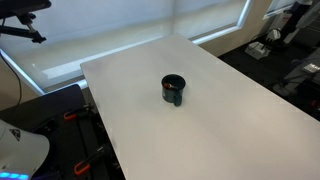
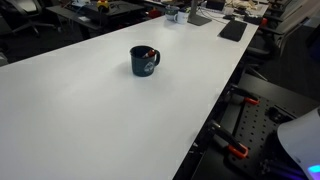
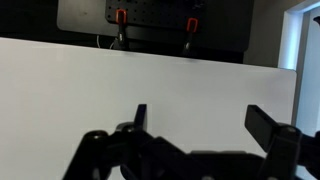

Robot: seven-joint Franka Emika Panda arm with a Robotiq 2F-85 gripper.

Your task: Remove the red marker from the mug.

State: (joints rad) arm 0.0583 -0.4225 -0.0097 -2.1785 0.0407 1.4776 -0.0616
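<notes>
Red marker (image 2: 149, 51) in mug (image 2: 144, 62); your claw (image 3: 200, 125) spread wide, gripping nothing.
The mug stands upright near the middle of the white table (image 2: 80, 110) in both exterior views. Your wrist view shows the claw's fingers (image 3: 140, 116) apart above the table.

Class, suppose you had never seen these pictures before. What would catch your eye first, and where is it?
A lone dark mug stands near the middle of a wide white table in both exterior views. A bit of the red marker shows at its rim. In the wrist view, the gripper fills the lower edge, with its black fingers spread wide over the bare tabletop and no mug in sight.
</notes>
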